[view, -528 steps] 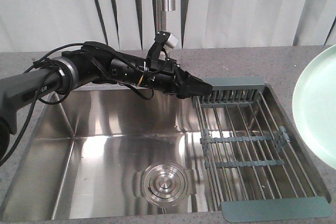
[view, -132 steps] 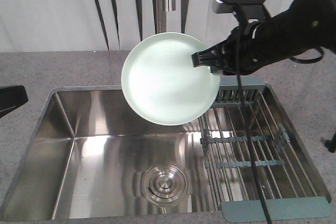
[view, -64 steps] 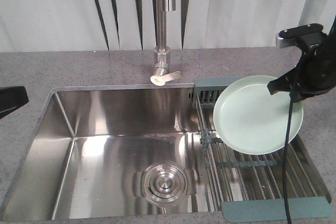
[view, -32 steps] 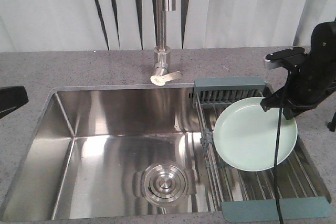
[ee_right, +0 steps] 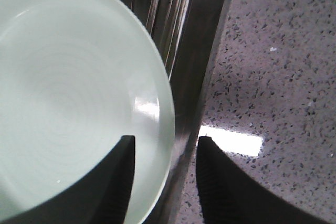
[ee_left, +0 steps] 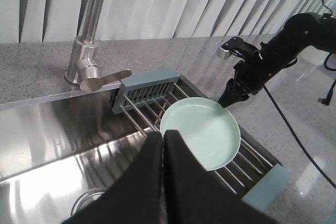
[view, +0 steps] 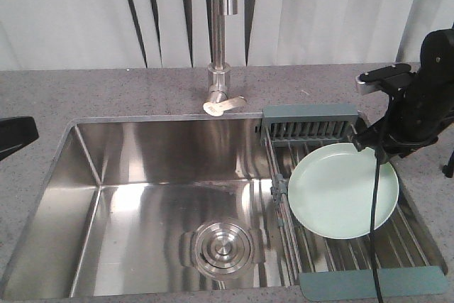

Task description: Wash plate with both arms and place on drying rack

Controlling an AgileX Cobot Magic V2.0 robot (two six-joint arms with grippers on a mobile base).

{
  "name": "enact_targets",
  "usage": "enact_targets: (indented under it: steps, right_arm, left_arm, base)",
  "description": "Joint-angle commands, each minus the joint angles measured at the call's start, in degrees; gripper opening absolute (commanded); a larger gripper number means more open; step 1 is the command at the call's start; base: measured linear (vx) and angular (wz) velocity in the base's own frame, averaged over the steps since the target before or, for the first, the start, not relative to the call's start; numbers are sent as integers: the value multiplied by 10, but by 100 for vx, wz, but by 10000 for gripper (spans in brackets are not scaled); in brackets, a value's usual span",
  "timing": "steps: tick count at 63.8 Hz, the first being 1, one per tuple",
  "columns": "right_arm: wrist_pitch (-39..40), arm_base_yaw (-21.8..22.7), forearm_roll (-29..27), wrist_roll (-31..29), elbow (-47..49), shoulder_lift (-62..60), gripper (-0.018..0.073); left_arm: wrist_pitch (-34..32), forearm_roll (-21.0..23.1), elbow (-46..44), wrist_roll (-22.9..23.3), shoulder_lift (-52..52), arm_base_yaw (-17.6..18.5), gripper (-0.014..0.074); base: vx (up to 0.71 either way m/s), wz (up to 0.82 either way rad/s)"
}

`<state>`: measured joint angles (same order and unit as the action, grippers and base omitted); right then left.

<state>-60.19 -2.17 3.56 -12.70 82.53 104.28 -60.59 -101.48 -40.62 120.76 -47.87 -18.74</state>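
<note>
Since half a second ago the round pale mint-green plate (view: 343,191) has settled lower and flatter onto the metal-rod drying rack with grey-blue frame (view: 310,111), the black right gripper (view: 374,144) at its far rim. The left wrist view shows the black left gripper (ee_left: 161,139), fingers pressed together holding nothing. In the right wrist view, spread fingers (ee_right: 124,153) straddle the plate's rim.

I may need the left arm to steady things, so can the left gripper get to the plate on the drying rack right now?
Probably yes. In its wrist view the left gripper, shut, points across the sink with nothing between it and the plate. The right gripper straddles only the far rim.
</note>
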Motion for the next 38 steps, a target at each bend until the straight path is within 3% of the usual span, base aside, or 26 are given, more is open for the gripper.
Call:
enact_targets:
  steps: [1,12,21,31,38]
  right_arm:
    - [13,1,17,-3,19,-36,338]
    - [27,1,18,-3,19,-85,302]
    - [36,1,11,-5,19,-162,172]
    - [62,1,0,-10,18,-281,-10]
    - [54,1,-21,-29,18,-368,-10]
  left_arm:
    - [5,16,-14,4,4,5,-6]
    - [3,18,-14,4,3,5,-6]
    - [3,24,-14,4,2,5,-6]
    - [12,82,-14,4,-20,5,-6]
    - [44,132,-20,4,-56,5,-6]
  base:
    - [0,0]
    - [0,0]
    - [0,0]
    - [0,0]
    - [0,0]
